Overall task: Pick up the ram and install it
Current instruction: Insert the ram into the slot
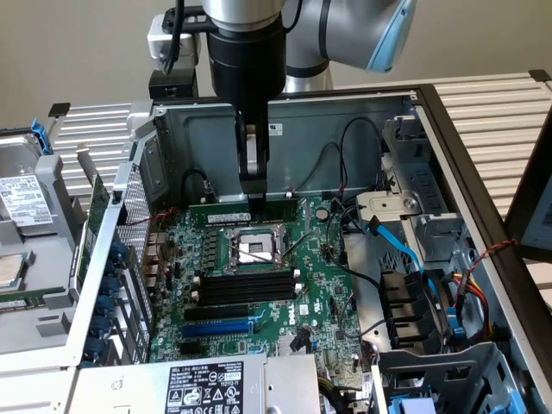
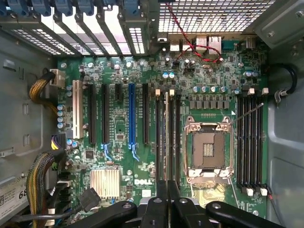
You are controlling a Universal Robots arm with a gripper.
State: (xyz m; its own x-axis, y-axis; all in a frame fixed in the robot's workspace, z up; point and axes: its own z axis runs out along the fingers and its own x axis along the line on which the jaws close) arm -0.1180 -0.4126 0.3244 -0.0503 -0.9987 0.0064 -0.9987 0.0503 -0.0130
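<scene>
The ram [image 1: 226, 210] is a thin green stick with a white label, held level inside the open computer case. My gripper [image 1: 255, 197] comes straight down from above and is shut on its top edge near the middle. In the wrist view the ram [image 2: 166, 137] shows edge-on, running out from between my gripper's [image 2: 166, 190] closed fingers. It lines up with the black slots [image 2: 176, 137] between the CPU socket [image 2: 208, 149] and the blue slot [image 2: 131, 114]. I cannot tell whether it touches a slot.
More black slots [image 2: 249, 137] lie on the socket's other side. The case's metal walls [image 1: 345, 129] ring the motherboard. Blue cables [image 1: 392, 237] and drive bays crowd the exterior view's right, and the power supply [image 1: 207, 384] sits at the front. A hard drive [image 1: 21, 198] lies outside.
</scene>
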